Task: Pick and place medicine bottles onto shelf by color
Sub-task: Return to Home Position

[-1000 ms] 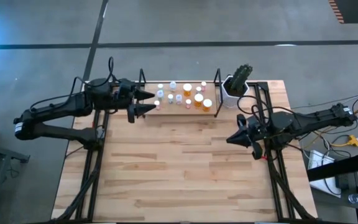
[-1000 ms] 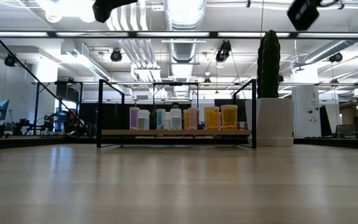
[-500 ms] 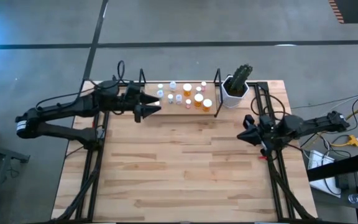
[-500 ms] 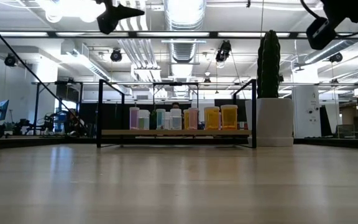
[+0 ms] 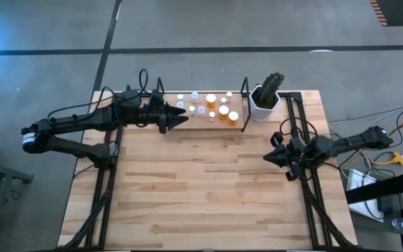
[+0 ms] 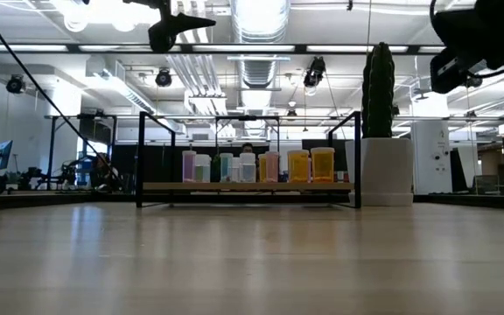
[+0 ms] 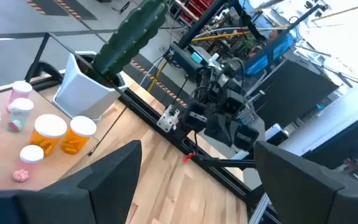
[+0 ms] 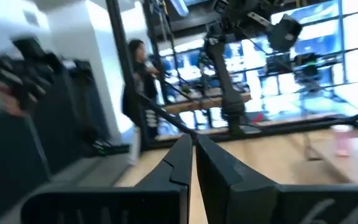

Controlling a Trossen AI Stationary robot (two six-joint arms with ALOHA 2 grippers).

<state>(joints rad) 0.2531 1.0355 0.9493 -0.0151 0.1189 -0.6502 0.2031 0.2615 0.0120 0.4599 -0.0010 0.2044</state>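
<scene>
Wooden desk (image 5: 208,189) bears everything. Above the shelf's (image 5: 205,125) left end the left claw (image 5: 180,117) hangs spread, empty. Medicine bottles (image 5: 210,99) stand on the shelf: pinkish, clear, greenish, then orange (all white-capped). Right of the shelf a white pot (image 5: 256,106) holds a cactus (image 5: 273,82); farther right, the right claw (image 5: 269,155) is clenched on nothing.

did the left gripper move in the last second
Yes. In the high view the left gripper has shifted along the front of the shelf, from near its left wire upright toward the cactus pot.
</scene>
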